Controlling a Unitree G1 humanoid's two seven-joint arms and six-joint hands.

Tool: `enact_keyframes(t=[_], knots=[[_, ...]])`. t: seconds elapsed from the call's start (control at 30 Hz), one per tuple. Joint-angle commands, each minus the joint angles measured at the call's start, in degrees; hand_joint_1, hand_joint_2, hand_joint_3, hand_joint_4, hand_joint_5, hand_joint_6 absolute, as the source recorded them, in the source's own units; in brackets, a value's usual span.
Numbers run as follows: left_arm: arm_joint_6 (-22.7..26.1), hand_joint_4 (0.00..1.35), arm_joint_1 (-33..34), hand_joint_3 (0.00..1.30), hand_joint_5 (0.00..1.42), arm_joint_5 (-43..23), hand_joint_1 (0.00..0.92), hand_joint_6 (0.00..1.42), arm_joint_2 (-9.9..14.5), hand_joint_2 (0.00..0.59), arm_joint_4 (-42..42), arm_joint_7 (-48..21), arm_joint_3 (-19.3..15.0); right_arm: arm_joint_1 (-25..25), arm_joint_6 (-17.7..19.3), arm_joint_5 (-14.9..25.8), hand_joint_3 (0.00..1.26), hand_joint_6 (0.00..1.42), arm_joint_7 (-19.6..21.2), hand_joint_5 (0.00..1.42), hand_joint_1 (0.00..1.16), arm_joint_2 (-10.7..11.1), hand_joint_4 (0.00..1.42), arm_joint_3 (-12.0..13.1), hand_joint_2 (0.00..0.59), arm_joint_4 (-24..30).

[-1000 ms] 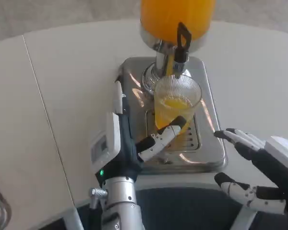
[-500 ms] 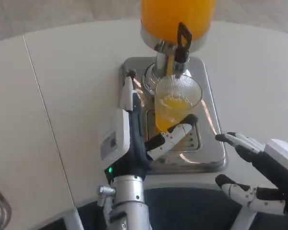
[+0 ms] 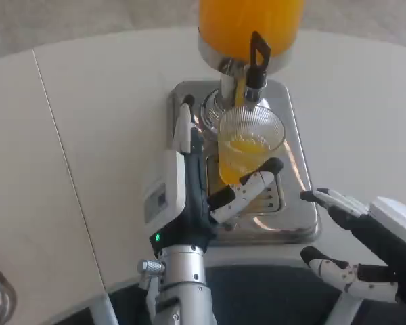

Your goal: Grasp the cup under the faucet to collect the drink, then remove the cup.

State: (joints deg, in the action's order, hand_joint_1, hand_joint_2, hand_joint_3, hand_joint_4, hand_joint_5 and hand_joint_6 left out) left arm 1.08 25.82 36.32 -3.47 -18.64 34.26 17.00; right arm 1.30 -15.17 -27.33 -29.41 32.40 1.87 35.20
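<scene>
Left hand [image 3: 193,186] is moving mostly right vs a sec ago, fingers spread, still open around the cup [image 3: 247,150], which sits just ahead under the faucet [image 3: 255,57], part-filled w/ juice. Grasp is imminent. Right hand [image 3: 365,254] is waiting, spread, holding nothing.

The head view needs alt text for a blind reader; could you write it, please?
The left hand reaches around a ribbed clear cup partly filled with orange drink under the dispenser faucet. The right hand waits open beside the steel drip tray.
</scene>
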Motion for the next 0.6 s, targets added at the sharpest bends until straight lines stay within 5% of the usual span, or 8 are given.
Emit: enact_keyframes(t=[0.03,0.6], knots=[[-0.6,0.0,1.8,0.0,0.28,-0.6,0.352,0.38,-1.6,0.04,-2.0,-0.2,0.6,-0.4,-0.7,0.6,0.07,0.0,-0.1,0.0,0.42,0.3,0.0,-0.1,0.482,-1.2],[-0.4,0.0,7.8,0.0,0.3,0.1,0.356,0.37,-3.8,0.043,-10.3,1.4,1.2,-1.6,-0.8,2.1,0.07,0.0,-0.1,0.0,0.42,0.6,0.0,-0.1,0.484,-3.6]])
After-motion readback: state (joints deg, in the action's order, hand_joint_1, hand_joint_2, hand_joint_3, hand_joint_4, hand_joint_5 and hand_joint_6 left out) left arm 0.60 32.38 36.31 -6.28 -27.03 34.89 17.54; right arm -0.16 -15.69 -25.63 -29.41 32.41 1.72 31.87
